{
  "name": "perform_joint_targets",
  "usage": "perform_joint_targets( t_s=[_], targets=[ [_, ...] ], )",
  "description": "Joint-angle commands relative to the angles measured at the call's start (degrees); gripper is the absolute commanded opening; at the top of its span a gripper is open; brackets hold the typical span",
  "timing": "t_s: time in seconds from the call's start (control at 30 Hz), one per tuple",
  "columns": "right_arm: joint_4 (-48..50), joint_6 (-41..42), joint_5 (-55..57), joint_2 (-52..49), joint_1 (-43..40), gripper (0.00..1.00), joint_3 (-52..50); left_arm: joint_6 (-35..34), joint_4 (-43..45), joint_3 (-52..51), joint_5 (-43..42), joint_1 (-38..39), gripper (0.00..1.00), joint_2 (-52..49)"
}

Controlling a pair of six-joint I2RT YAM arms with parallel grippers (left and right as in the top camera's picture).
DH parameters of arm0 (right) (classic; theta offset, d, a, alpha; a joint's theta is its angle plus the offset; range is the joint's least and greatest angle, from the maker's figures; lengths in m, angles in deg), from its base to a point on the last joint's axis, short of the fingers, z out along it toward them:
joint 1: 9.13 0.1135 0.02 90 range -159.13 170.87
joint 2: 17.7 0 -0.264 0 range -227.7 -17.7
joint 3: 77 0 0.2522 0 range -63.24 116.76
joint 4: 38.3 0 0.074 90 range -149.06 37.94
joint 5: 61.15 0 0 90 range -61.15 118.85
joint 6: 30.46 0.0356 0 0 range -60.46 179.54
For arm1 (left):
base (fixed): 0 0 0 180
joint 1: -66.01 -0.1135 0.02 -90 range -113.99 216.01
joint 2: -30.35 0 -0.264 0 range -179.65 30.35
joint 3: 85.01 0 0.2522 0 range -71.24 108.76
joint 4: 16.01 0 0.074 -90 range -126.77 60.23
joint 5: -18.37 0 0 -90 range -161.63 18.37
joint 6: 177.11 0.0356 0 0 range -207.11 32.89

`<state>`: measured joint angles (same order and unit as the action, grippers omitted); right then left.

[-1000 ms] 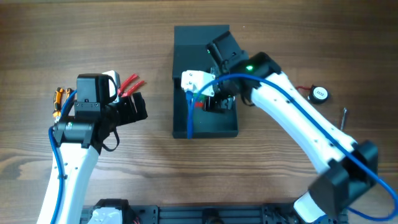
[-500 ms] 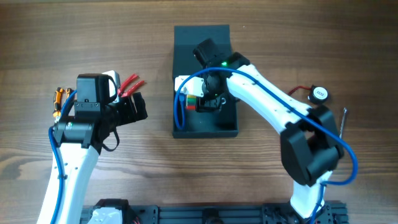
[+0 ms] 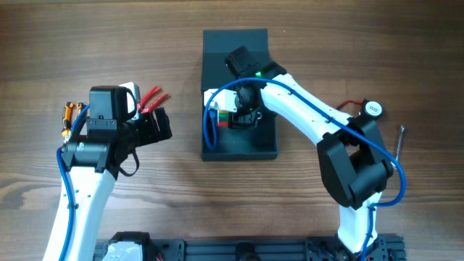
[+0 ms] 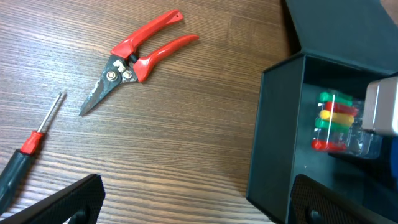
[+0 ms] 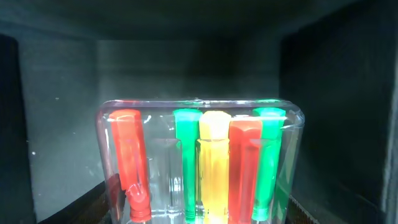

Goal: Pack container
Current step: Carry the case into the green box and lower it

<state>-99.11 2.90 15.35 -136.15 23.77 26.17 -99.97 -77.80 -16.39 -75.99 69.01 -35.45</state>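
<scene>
Two grippers: right gripper (image 3: 245, 114), inside dark teal-grey square container (image 3: 246, 146), clamps clear plastic case of coloured sticks (image 5: 199, 162); left gripper (image 4: 199, 202) gapes wide over wooden table (image 4: 186, 124).

Your right arm (image 3: 304, 119) has folded up over the last second. Its dark elbow (image 3: 355, 167), which lay stretched out toward the bench's front right corner, now sits lower and nearer the container (image 3: 246, 145). Most of that swing came in the first half second, and since then it has only drifted a little. The right gripper (image 3: 243, 116) has slid toward the container's left wall, taking the clear case (image 3: 223, 116) of coloured bits with it, so more of its green, yellow and red now shows. The forearm now passes close beside the round disc (image 3: 373, 110) near the bench's right edge.
</scene>
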Motion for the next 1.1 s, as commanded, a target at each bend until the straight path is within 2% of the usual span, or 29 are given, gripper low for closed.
perform_joint_targets(
  t_s=[0.0, 0.17, 0.47, 0.53, 0.63, 0.7, 0.9, 1.07],
  targets=[
    [-0.02, 1.4, -0.72, -1.25, -0.72, 0.39, 0.85, -0.92, -0.09, 1.01, -0.68, -0.26, 1.0, 0.22],
    [0.02, 1.36, -0.74, -1.25, -0.74, 0.4, 0.85, -0.92, -0.22, 1.01, -0.7, -0.26, 1.0, 0.22],
    [0.02, 1.36, -0.74, -1.25, -0.74, 0.56, 0.85, -0.92, -1.14, 1.01, -0.68, -0.26, 1.0, 0.22],
    [-0.07, 1.4, -0.74, -1.25, -0.74, 0.71, 0.85, -0.92, -1.11, 1.01, -0.7, -0.26, 1.0, 0.22],
    [-0.11, 1.38, -0.74, -1.25, -0.74, 0.72, 0.85, -0.92, -1.11, 1.01, -0.68, -0.26, 1.0, 0.22],
    [-0.09, 1.36, -0.74, -1.25, -0.74, 0.87, 0.85, -0.9, -1.11, 1.01, -0.68, -0.26, 1.0, 0.22],
    [-0.11, 1.38, -0.76, -1.25, -0.74, 0.92, 0.85, -0.92, -1.09, 1.01, -0.68, -0.26, 1.0, 0.22],
    [-0.57, 2.82, -0.76, -1.25, -0.72, 0.92, 0.85, -0.9, -1.09, 1.01, -0.68, -0.26, 1.0, 0.22]
  ],
)
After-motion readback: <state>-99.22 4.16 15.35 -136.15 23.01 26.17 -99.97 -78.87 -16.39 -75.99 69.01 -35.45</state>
